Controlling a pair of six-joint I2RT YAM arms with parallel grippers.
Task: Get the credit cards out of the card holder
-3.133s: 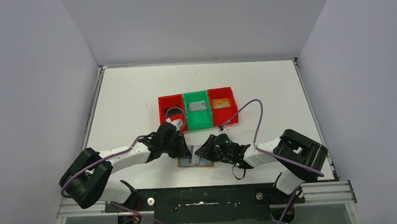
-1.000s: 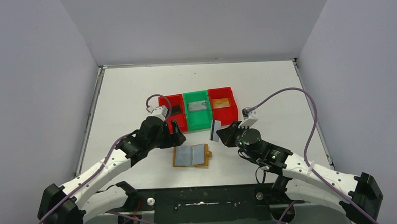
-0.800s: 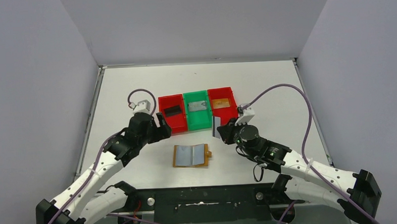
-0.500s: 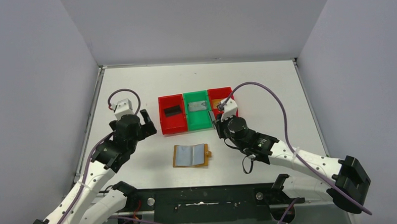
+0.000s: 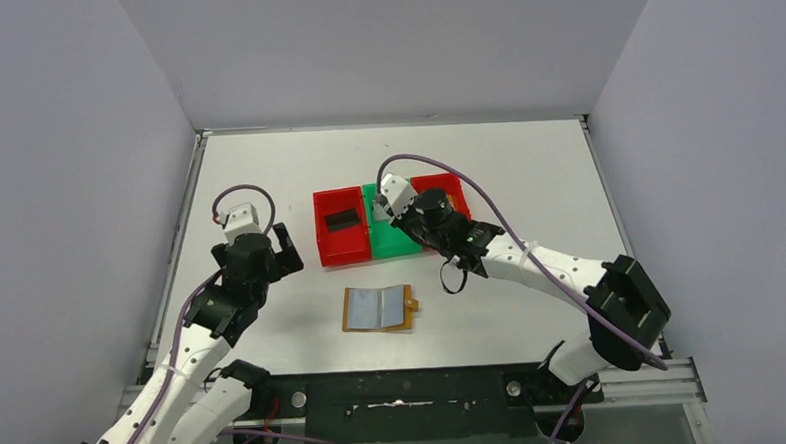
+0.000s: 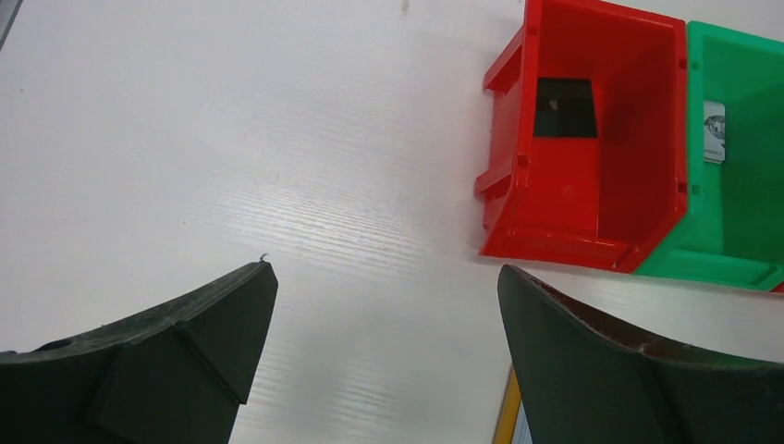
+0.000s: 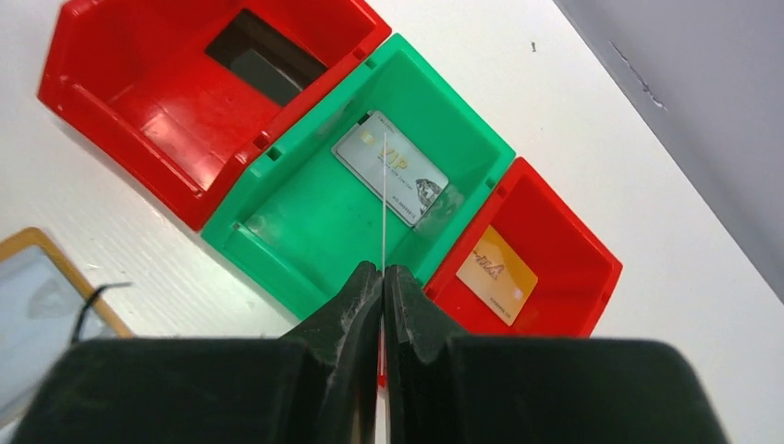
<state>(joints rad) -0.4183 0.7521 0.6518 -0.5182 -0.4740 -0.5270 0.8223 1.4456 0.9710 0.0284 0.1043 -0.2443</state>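
- Jaws of the right gripper (image 7: 383,274) are pressed together on a thin card (image 7: 382,213) seen edge-on. It hangs over the green bin (image 7: 296,222), where a silver card (image 7: 390,168) already lies.
- Jaws of the left gripper (image 6: 385,273) stand spread wide and empty. It has backed away from the card holder toward the left edge of the table (image 5: 267,167), and a dark card (image 6: 565,108) now lies in the left red bin.
- The right arm has swung up from beside the card holder (image 5: 378,308) to the bins, so this card looks about to be dropped.
- The card holder lies open near the table's near edge, about midway along it and well apart from both grippers. Its pale panels look empty, so the task seems nearly done.
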